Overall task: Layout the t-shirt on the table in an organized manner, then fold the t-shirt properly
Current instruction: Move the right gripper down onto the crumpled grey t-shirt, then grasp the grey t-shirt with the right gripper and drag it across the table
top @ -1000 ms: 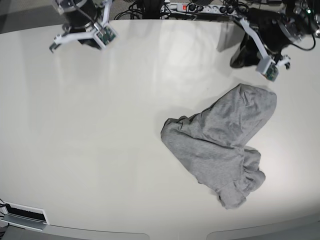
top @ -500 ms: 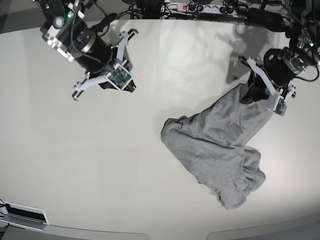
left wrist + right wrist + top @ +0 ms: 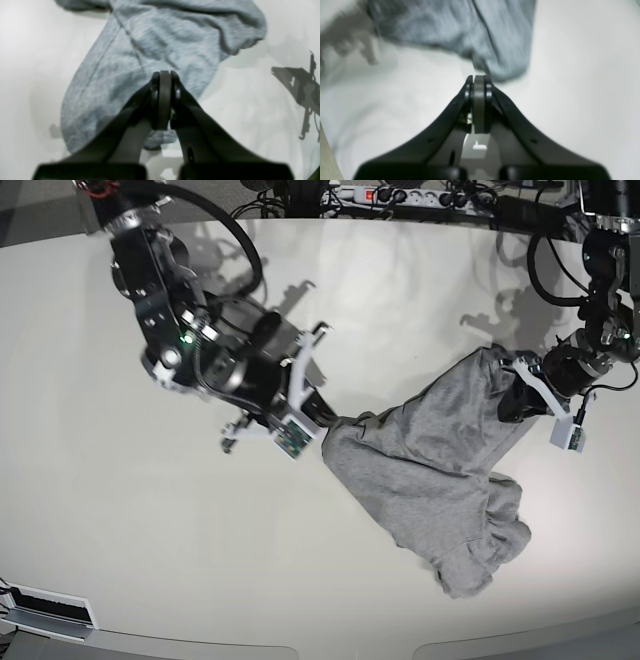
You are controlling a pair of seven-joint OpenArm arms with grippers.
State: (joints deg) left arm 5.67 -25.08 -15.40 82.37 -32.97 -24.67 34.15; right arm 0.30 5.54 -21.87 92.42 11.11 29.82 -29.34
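Observation:
The grey t-shirt (image 3: 430,470) lies crumpled in a long bunch on the right half of the off-white table (image 3: 150,530). No lettering shows on it. My left gripper (image 3: 508,408) hovers over the shirt's upper right end. In the left wrist view its jaws (image 3: 162,75) are pressed together above the cloth (image 3: 150,45) with nothing between them. My right gripper (image 3: 322,414) is at the shirt's left edge. In the right wrist view its jaws (image 3: 478,78) look shut, just short of a fold of the shirt (image 3: 495,37).
A power strip with cables (image 3: 390,195) runs along the table's back edge. A dark box with a white rim (image 3: 50,610) sits at the near left corner. Bare tabletop spreads to the left of and in front of the shirt.
Both arms have swung from the back of the table down to the shirt, the right arm to its left edge and the left arm onto its upper right end. The shirt has not moved.

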